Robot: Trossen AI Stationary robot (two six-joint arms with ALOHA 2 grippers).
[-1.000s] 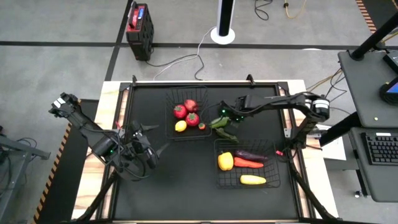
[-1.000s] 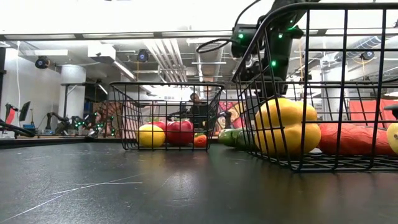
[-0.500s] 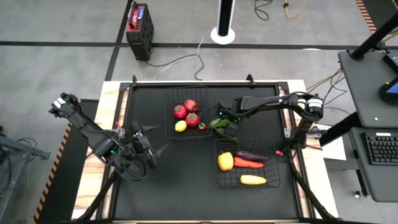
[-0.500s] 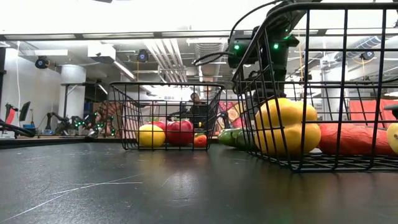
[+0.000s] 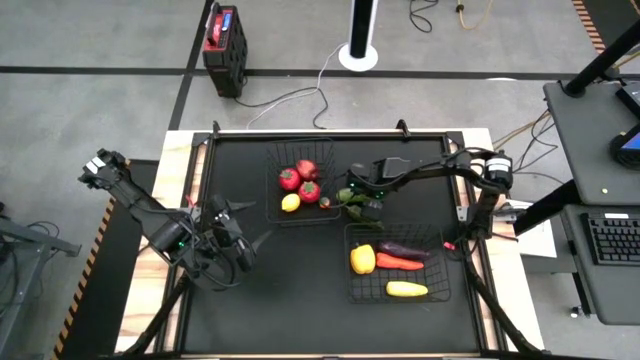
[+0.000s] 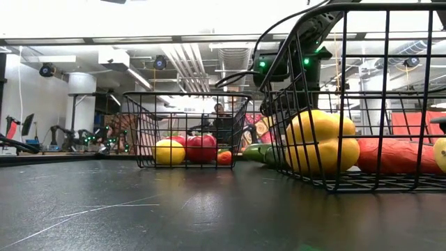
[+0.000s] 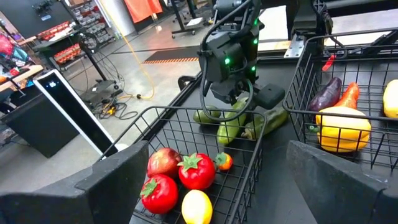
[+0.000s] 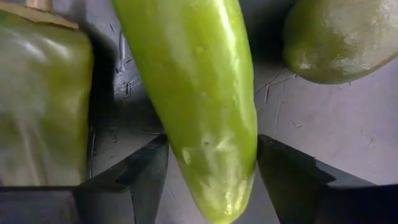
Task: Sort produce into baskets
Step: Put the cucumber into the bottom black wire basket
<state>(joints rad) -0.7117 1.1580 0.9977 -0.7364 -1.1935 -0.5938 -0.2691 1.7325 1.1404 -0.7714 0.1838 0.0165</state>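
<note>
At the left edge of the black-matted table (image 5: pixel 260 300) the left gripper (image 5: pixel 255 243) waits with its fingers spread wide and nothing between them, well apart from all the produce.

Next comes the far black wire-grid basket (image 5: pixel 272 170), holding the round pieces: a red apple-like fruit (image 5: pixel 306 169), two red tomato-like pieces with green tops (image 5: pixel 289 179), a small yellow lemon-shaped piece (image 5: pixel 290 203) and a tiny orange-red one (image 7: pixel 223 161).

Between the two baskets, loose on the mat, lies a cluster of green pieces. The right gripper (image 5: pixel 357 193) is down over them, its fingers (image 8: pixel 140 171) closed on either side of a long, smooth, glossy green pepper-shaped piece (image 8: pixel 196 106), pressing on it. A blocky green bell-pepper piece (image 8: pixel 43 93) lies just beside it and another rounded green piece (image 8: pixel 336 40) on the other side.

The long piece looks like hard, light moulded plastic with a slick, tapering skin, so it would likely squirt out of a pinch near the tip. Across the thicker middle of its length seems the safer hold, squeezed gently.

Rightmost, the near wire basket (image 5: pixel 440 295) holds a yellow bell pepper (image 5: pixel 362 259), a dark purple aubergine (image 5: pixel 403 248), an orange-red carrot-like piece (image 5: pixel 400 262) and a yellow elongated piece (image 5: pixel 405 289).
</note>
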